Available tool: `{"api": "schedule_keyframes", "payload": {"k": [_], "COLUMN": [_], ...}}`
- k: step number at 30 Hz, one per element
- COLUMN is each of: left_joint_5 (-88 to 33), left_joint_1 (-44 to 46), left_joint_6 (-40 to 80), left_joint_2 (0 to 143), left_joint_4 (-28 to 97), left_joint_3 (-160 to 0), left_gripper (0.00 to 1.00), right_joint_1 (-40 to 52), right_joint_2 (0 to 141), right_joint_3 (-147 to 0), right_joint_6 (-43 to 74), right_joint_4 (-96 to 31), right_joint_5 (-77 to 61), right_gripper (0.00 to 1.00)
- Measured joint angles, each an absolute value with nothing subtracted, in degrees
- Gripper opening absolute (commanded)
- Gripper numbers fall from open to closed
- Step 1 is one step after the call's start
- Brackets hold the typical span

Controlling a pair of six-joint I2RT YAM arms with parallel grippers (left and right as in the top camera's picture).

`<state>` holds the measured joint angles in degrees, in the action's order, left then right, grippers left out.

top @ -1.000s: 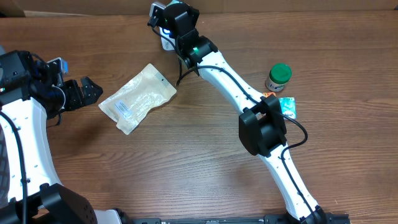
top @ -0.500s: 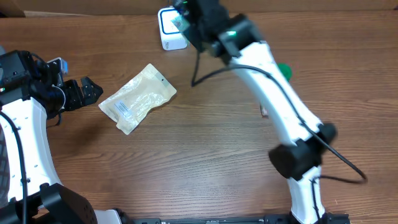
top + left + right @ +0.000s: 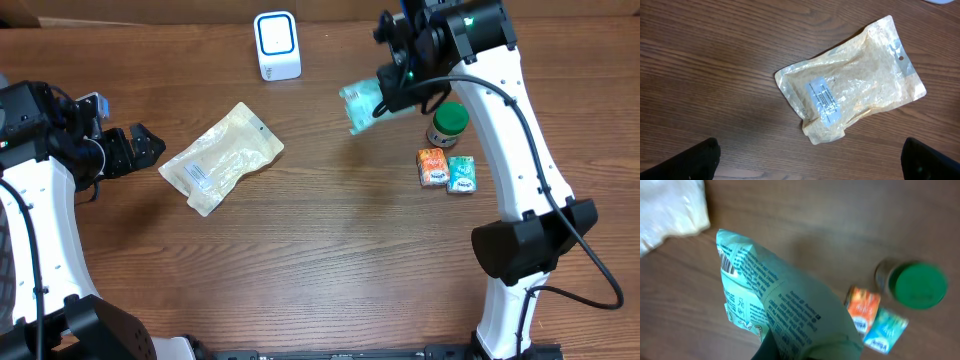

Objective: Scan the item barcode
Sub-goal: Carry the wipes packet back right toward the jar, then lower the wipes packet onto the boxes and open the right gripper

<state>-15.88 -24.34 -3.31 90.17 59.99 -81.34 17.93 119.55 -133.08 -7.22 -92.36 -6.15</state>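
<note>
While the right gripper (image 3: 392, 85) pinches the pale-green packet (image 3: 362, 106) by one end, aloft between scanner (image 3: 277, 45) and green-lidded jar (image 3: 447, 124) — left gripper (image 3: 148, 146) spread wide — its floppy end bearing the barcode (image 3: 728, 264) could droop or twist away from the scanner.

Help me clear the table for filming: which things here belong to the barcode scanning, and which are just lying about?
In the job:
green packet, held in the right gripper
white scanner

Lying about for now:
clear pouch
jar with a green lid
orange packet
blue packet
</note>
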Motion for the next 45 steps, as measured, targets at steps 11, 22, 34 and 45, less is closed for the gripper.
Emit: {"api": "schedule_keyframes", "payload": {"k": [11, 22, 34, 45], "left_joint_5": [-15.86, -15.88, -15.88, -15.88], "left_joint_1": [-24.34, -24.34, -24.34, -24.34], "left_joint_6": [-3.31, -3.31, -3.31, -3.31], "left_joint_2": [90.17, 90.17, 90.17, 90.17], "left_joint_4": [59.96, 59.96, 59.96, 59.96], "left_joint_3": [-81.34, -81.34, -81.34, -81.34], "left_gripper": [1.00, 1.00, 0.99, 0.99], "right_joint_1": [11.05, -3.70, -4.73, -3.73], "right_joint_2": [119.90, 120.20, 120.20, 119.22], "right_joint_3": [-113.21, -106.26, -106.28, -122.30], "right_joint_6": [-7.44, -4.67, -4.29, -4.32], "right_joint_4": [-87.85, -82.43, -83.48, -96.77], "right_joint_5": [-7.20, -7.64, -11.18, -16.25], "right_gripper": [0.04, 0.25, 1.00, 1.00]}}
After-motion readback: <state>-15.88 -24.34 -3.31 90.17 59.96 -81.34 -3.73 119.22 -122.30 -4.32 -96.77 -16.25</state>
